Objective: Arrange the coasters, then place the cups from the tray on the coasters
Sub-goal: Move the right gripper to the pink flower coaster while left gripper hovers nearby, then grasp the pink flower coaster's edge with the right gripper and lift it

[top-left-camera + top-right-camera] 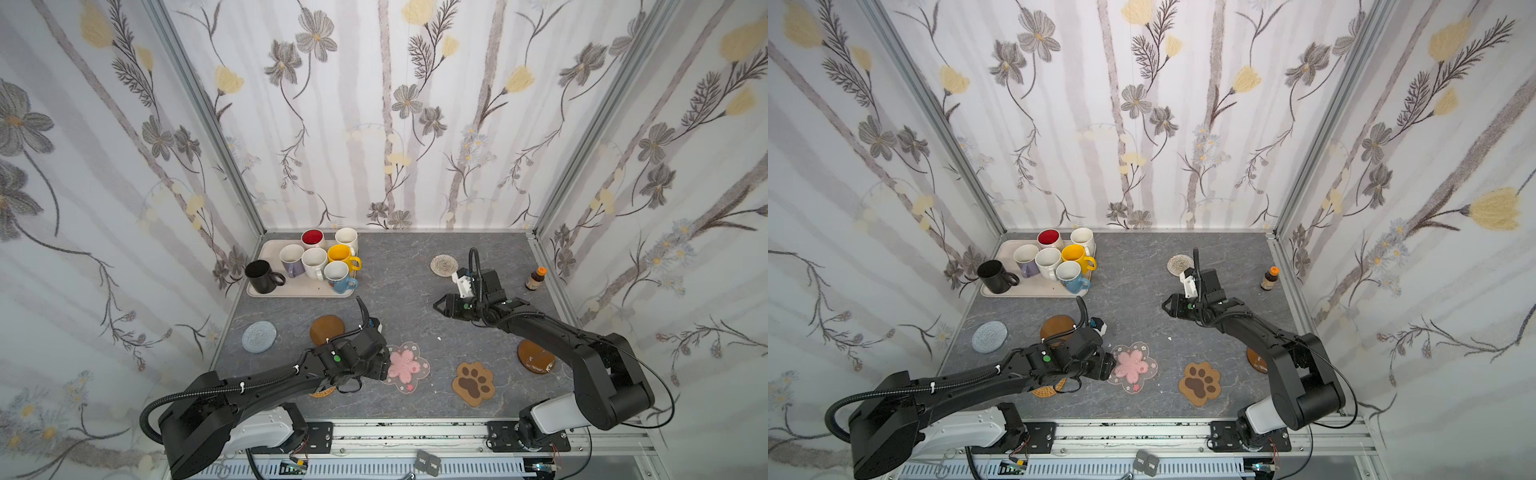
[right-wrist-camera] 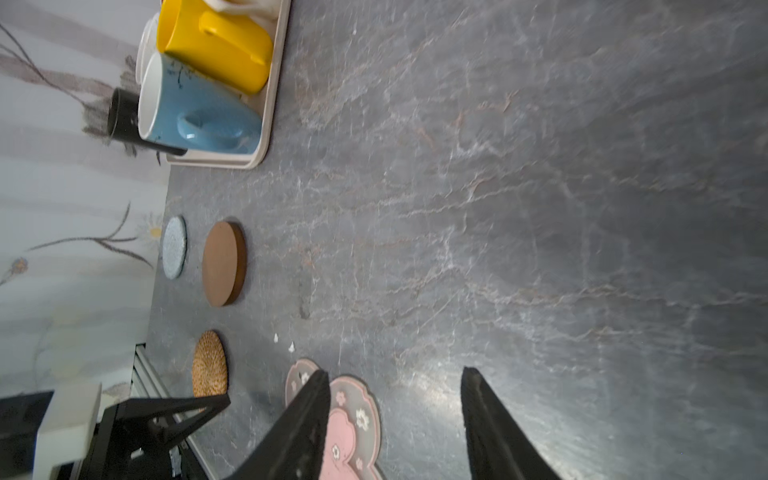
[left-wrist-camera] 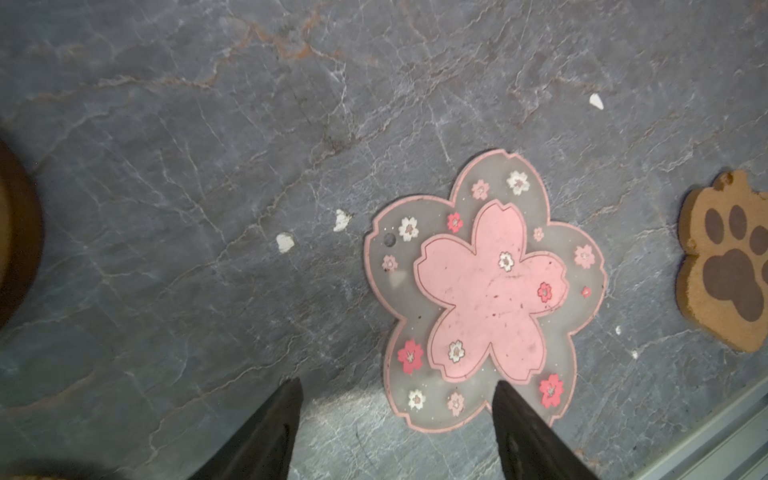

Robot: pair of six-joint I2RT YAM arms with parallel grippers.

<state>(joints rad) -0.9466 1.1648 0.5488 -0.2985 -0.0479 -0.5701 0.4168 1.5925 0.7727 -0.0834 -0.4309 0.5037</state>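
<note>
My left gripper [image 1: 386,365] hangs open and empty at the left edge of the pink blossom coaster [image 1: 405,365]; in the left wrist view one fingertip [image 3: 505,395] overlaps that edge. My right gripper [image 1: 437,308] is open with nothing in it, mid-table, pointing left. The paw coaster [image 1: 473,383], two brown discs [image 1: 326,329] [image 1: 536,356], the grey woven [image 1: 259,336] and white woven [image 1: 444,264] coasters lie flat. The tan rattan one [image 1: 324,392] is mostly under my left arm. Several cups, among them black [image 1: 259,276], yellow [image 1: 341,255] and light blue [image 1: 338,276], stand on the tray [image 1: 291,289].
A small brown bottle [image 1: 535,277] with an orange cap stands near the right wall. Small white crumbs [image 3: 286,242] lie on the grey marbled table left of the blossom coaster. Patterned walls close in three sides; a metal rail runs along the front.
</note>
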